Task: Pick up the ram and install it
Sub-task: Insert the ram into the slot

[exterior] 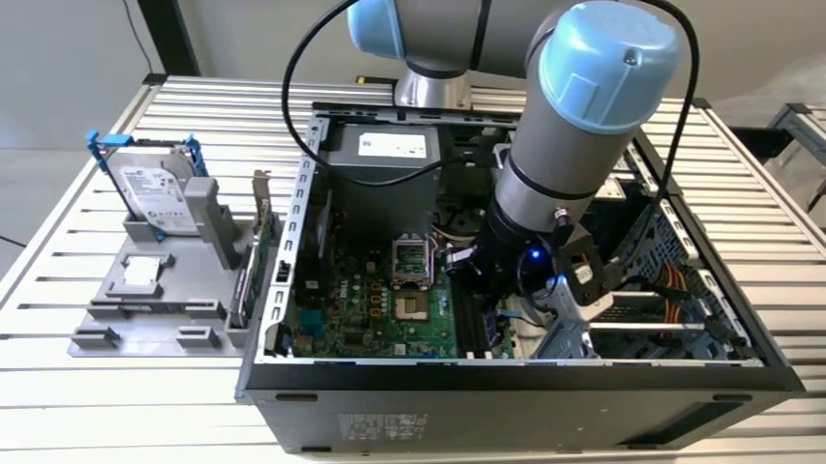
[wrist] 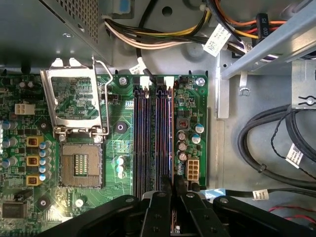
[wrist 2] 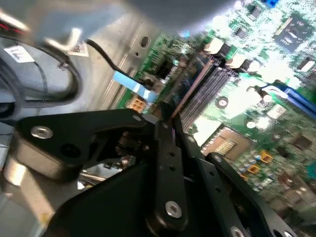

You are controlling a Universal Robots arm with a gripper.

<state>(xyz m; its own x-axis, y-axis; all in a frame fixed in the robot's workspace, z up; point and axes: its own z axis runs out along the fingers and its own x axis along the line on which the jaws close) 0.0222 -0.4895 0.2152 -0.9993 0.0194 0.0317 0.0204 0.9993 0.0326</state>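
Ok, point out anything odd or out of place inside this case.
The processor socket sits bare, its metal frame flipped open: odd for a built board, maybe deliberate. Nothing looks spilled or broken. The gripper holds the ram edge-on over the memory slots.

slatted metal table (exterior: 387,97), grey floor (exterior: 52,164), pale wall (exterior: 77,39)

Robotics lab: slatted alu bench (exterior: 761,242), open PC case (exterior: 516,387), parts fixture (exterior: 155,309).

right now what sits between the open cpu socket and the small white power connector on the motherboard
Yellow-framed chokes and small capacitors: they sit between the CPU socket and the white connector, seen in the first wrist view. The end effector is at the near end of the memory slots.
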